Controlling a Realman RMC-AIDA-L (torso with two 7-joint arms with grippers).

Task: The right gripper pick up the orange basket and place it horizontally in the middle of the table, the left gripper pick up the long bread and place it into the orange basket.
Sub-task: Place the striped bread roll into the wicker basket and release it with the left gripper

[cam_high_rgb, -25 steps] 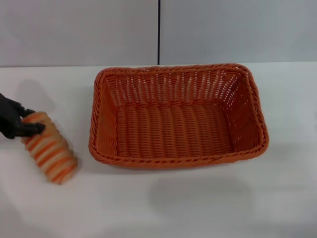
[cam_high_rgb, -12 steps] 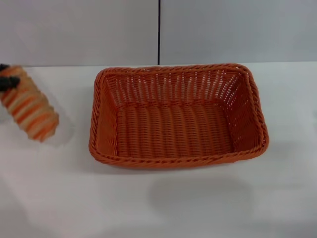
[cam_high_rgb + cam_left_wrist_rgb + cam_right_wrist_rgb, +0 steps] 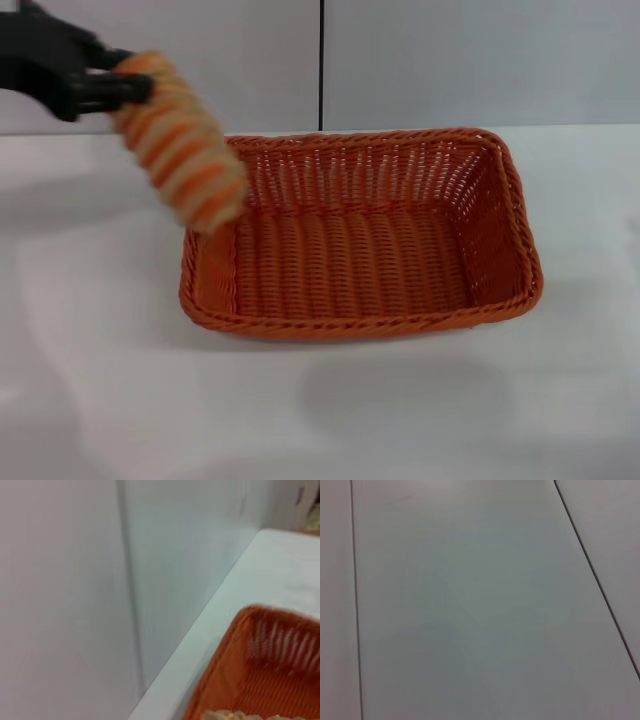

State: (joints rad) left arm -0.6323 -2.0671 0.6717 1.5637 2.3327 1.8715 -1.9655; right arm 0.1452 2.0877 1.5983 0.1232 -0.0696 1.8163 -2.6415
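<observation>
— Change since a second ago?
— My left gripper (image 3: pixel 100 88), clamped on the bread (image 3: pixel 180 165), lifted it off the tabletop (image 3: pixel 100 400) — now over the basket (image 3: pixel 520 270) corner. Release comes next.

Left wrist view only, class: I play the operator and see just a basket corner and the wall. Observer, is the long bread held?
Observer: Yes, the left gripper is shut on one end of the long bread, clear of the table.
Operator: How does it hang?
Observer: Tilted; in the head view its lower end overlaps the left rear corner of the orange basket.
Operator: Anything inside the basket?
Observer: No, its floor is bare.
</observation>
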